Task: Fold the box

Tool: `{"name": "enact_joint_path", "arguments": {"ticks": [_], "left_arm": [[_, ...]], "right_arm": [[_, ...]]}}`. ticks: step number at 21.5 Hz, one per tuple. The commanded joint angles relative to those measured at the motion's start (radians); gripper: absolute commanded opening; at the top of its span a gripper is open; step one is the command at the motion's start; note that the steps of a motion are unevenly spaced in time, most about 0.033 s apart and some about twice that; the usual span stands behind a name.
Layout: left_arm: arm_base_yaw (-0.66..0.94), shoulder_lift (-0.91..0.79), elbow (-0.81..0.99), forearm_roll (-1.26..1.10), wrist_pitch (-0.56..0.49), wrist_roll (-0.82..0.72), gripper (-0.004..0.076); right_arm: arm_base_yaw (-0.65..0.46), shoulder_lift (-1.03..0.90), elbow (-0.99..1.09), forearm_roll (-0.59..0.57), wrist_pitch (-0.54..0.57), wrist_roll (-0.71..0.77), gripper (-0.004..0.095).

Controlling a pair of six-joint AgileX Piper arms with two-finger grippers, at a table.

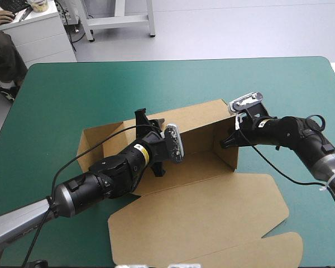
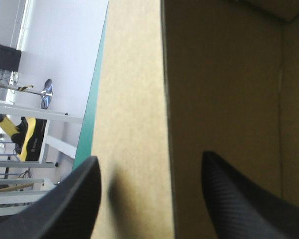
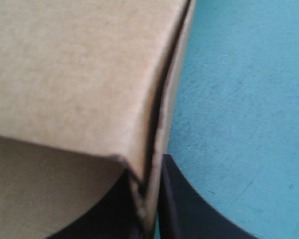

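Item: the box (image 1: 204,125), brown board, partly erected. It stands near the middle of the teal-green cover (image 1: 72,84), its lid panel reaching the near table edge. Completed, as far as can be judged: the far wall (image 1: 190,117) is upright along its length, and the right end wall (image 1: 230,151) is raised, with two layers of board showing edge-on in the right wrist view. The left end (image 1: 95,142) also appears raised, though the left arm hides part of it and whether it is tucked cannot be told. The lid panel (image 1: 201,215) lies flat on the cover toward the near edge, its flaps unfolded. The left gripper (image 2: 149,164) has its fingers spread, straddling the top edge of the far wall, one finger outside and one inside. The right gripper (image 3: 150,199) has its fingers all but closed, pinching the doubled right end wall. Outstanding, by estimate: securing the ends and forming the near side — roughly midway to an open tray.
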Motion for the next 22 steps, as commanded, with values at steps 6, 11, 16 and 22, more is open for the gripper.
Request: {"name": "enact_joint_path", "arguments": {"ticks": [6, 11, 16, 22], "left_arm": [[-0.142, -0.024, -0.210, 0.003, 0.125, -0.041, 0.0511], [-0.211, -0.024, -0.296, -0.020, 0.190, 0.078, 0.0125], [-0.207, -0.024, -0.365, -0.186, 0.279, 0.261, 0.0018], [-0.059, -0.024, -0.530, -0.723, 0.422, 0.563, 0.0018]], "right_arm": [[-0.003, -0.030, -0.029, -0.322, -0.161, 0.376, 0.0002], [-0.003, -0.030, -0.029, -0.310, -0.156, 0.374, -0.0001], [-0.003, -0.030, -0.029, -0.308, -0.154, 0.367, -0.0001], [-0.003, -0.030, -0.029, -0.308, -0.150, 0.367, -0.0001]]}}
